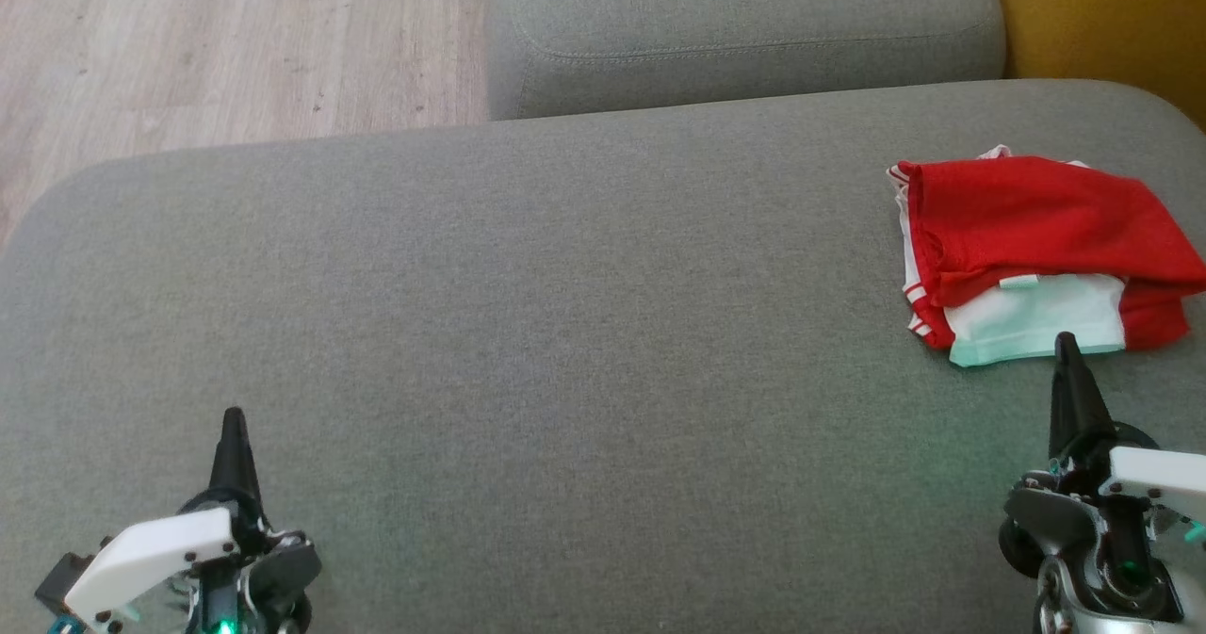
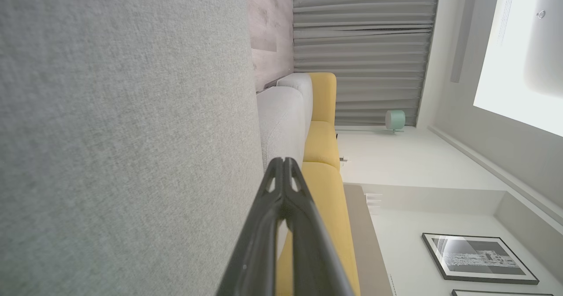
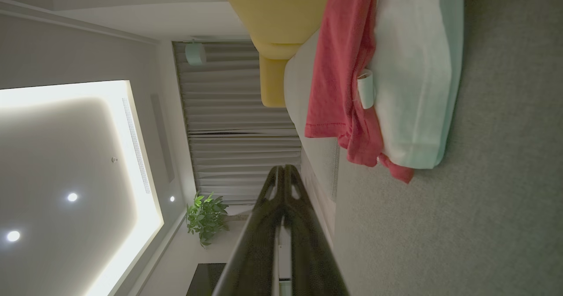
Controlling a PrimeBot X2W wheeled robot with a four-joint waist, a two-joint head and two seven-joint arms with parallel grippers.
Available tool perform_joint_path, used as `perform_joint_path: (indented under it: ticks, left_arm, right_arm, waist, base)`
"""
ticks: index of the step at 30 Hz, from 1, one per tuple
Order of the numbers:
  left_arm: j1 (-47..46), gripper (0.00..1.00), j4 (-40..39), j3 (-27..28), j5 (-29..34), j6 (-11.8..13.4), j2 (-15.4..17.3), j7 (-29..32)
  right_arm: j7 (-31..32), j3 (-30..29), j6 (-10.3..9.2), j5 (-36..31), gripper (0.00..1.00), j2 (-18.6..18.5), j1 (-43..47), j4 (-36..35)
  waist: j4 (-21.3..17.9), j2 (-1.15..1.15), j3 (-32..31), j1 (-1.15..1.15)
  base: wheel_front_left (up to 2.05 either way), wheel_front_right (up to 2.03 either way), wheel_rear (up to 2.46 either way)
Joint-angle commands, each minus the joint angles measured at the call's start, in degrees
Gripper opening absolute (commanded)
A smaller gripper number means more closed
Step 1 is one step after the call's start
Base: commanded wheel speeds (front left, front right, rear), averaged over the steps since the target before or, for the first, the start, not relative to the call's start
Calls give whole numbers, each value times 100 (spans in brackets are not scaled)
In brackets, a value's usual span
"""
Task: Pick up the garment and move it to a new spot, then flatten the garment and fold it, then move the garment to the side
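Lying folded at the far right of the grey cushion [image 1: 565,333]: red-and-white garment [image 1: 1036,229], white panel toward the robot. Right gripper [image 1: 1066,342] has its fingers pressed together and holds nothing, tip near the garment's near edge. Left gripper [image 1: 233,417] is likewise closed and empty, well apart over bare cushion.

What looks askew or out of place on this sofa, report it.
Only the red and white garment, at the far right of the grey sofa cushion: it is folded unevenly, the red layer lying skewed over the white panel, with striped edges poking out. Nothing looks spilled or damaged.
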Motion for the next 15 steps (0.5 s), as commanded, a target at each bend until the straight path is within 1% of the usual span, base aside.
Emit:
perform_joint_path:
  ticks: [1, 15]
  left_arm:
    - [-189, 0, -212, 202, -31, -40, 62, 19]
    - [-189, 0, -212, 202, -31, -40, 62, 19]
  right_arm:
    - [34, 113, -4, 40, 0, -21, -117, -223]
    - [34, 114, -4, 41, 0, -21, -117, -223]
  waist:
    - [0, 0, 0, 0]
    - [0, 0, 0, 0]
  base:
    - [0, 0, 0]
    - [0, 0, 0]
